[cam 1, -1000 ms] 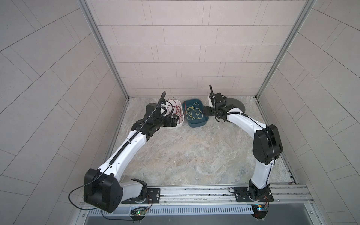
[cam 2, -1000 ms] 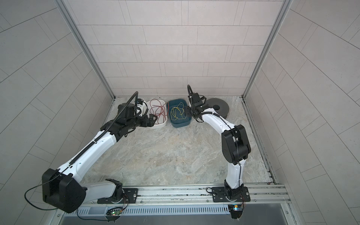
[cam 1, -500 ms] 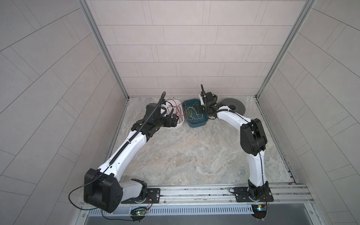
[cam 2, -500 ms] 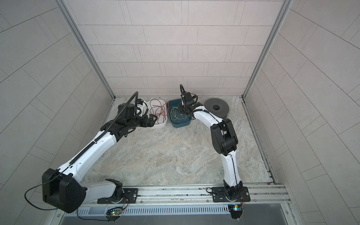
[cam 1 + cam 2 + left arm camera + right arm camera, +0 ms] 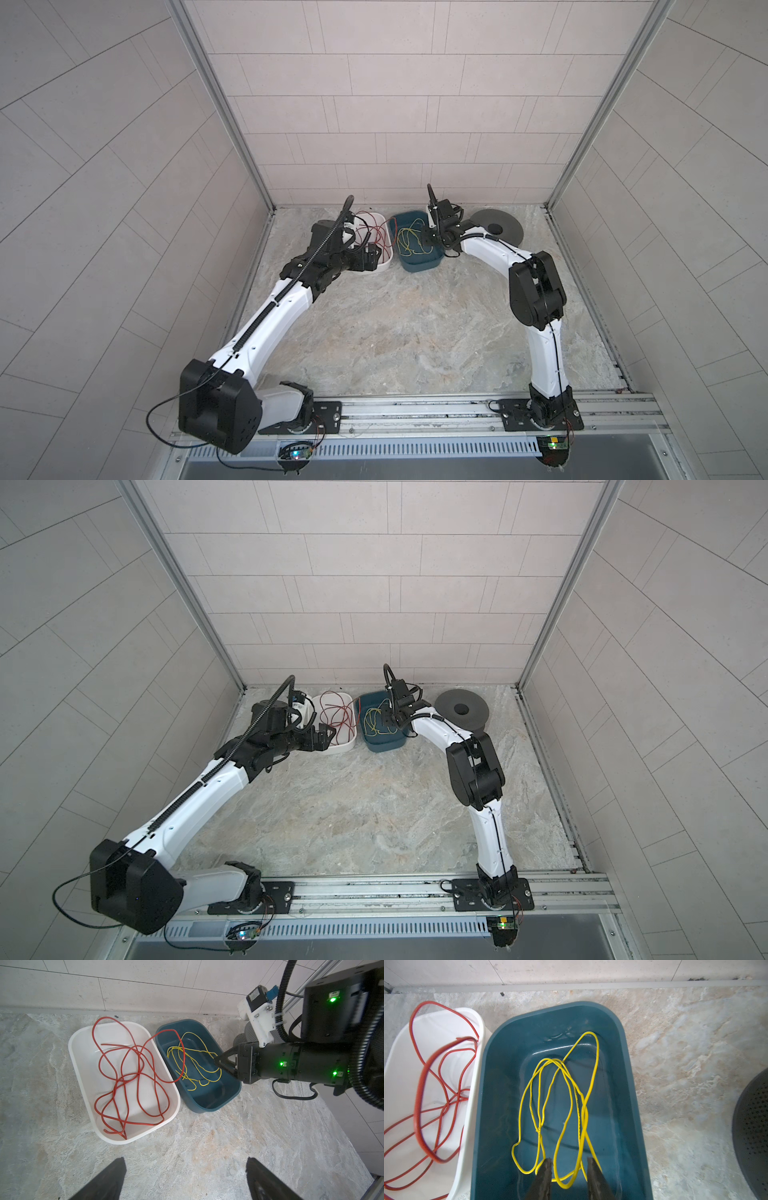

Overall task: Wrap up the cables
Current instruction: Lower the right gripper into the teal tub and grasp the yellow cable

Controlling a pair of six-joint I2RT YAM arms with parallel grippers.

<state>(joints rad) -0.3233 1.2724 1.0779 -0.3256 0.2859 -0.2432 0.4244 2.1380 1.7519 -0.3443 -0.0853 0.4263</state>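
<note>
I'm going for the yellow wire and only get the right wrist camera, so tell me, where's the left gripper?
Observer: The left gripper hangs open at the near side of the white bin, holding nothing.
Operator: Does any red wire reach my bin?
Observer: Yes, one loop of the red wire arches to about the teal bin's left rim, not above the yellow wire.
Operator: And the spool?
Observer: In a top view the dark grey spool lies flat on the table right of the teal bin, hub hole up.
</note>
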